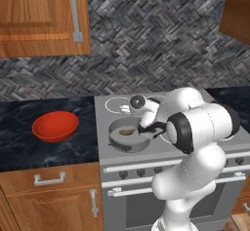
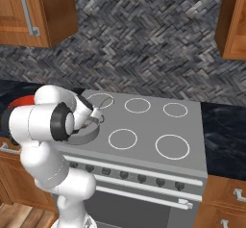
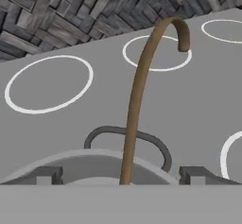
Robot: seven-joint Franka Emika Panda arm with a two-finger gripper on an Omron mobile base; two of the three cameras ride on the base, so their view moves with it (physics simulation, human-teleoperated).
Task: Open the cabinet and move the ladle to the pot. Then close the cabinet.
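Note:
The ladle (image 3: 137, 90) stands in the pot (image 3: 71, 158). Its brownish hooked handle leans up over the pot's dark side handle, and its bowl (image 1: 128, 132) rests on the pot's floor. The pot (image 1: 116, 140) sits on the stove's front left burner. My gripper (image 3: 122, 176) hangs just over the pot, open, with a finger well clear on each side of the ladle's handle. In the base views the gripper (image 1: 146, 126) (image 2: 93, 119) is low over the pot (image 2: 89, 134). The cabinet (image 1: 237, 10) (image 2: 234, 22) is cut off at the upper right. Whether its door is open cannot be made out.
A red bowl (image 1: 54, 126) sits on the dark counter left of the stove (image 1: 161, 149). Another wall cabinet (image 1: 41, 18) with a silver bar handle hangs at the upper left. Drawer cabinets (image 1: 49, 179) run below the counter. Five more burner rings lie behind and right of the pot.

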